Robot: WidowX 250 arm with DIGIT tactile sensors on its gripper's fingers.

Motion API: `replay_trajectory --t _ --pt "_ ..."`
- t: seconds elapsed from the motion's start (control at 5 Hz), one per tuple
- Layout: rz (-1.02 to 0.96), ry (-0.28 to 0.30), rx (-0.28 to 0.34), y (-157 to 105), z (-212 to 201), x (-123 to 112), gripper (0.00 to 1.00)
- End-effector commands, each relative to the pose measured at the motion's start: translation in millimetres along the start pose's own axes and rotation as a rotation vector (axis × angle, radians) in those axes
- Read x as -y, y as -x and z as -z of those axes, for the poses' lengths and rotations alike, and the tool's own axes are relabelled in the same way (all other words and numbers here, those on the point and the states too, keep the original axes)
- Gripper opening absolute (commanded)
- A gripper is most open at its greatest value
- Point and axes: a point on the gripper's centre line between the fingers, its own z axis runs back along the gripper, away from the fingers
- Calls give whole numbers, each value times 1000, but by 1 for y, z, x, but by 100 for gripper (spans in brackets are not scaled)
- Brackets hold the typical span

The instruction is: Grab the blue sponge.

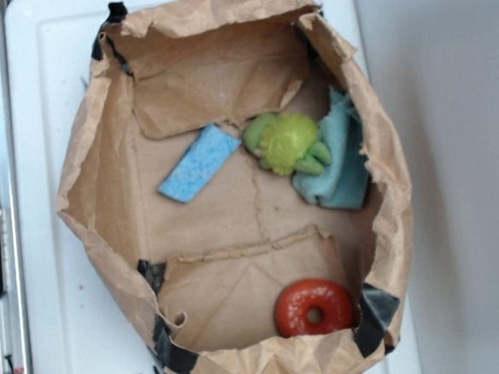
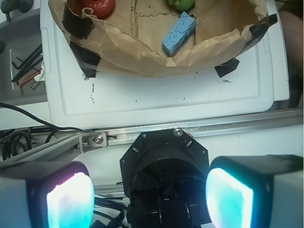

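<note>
The small flat light-blue rectangular sponge point(image 1: 199, 163) lies at a slant on the floor of the crumpled brown paper bag point(image 1: 90, 177), towards its left wall and well below the rolled rim. Just beside its upper end sits the green plush toy point(image 1: 287, 142), which leans on the folded teal-green soft cloth point(image 1: 340, 162); at the opposite end of the bag rests the red ring-shaped toy point(image 1: 314, 307).

The gripper point(image 2: 145, 194) hangs well outside the bag, over the metal rail at the edge of the white tray point(image 2: 156, 97), with its glowing pads point(image 2: 229, 195) spread wide and nothing between them.

The trouble I'd expect comes from the bag itself. Its wall stands up between the gripper and the sponge, so a low, straight approach could catch the paper, fold it inward over the sponge or drag the whole bag across the tray. Coming down from above, a jaw could land on the plush toy, since that sits so close to the sponge's end. The sponge is thin and lies flat, so pads closing too high might skim over it; from here I can't judge how soft it is, though a hard press could simply flatten it against the paper.
</note>
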Motion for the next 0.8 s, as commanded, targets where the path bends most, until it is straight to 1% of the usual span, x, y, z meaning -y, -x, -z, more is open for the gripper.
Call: replay_trajectory --t 0.0,0.2,0.4,0.6 --pt "0 0 0 0 0 0 100" --pt "-18 50 74 -50 2 4 100" --pt "-61 39 79 -99 24 -12 100" --pt "-101 -10 116 -130 53 -32 100"
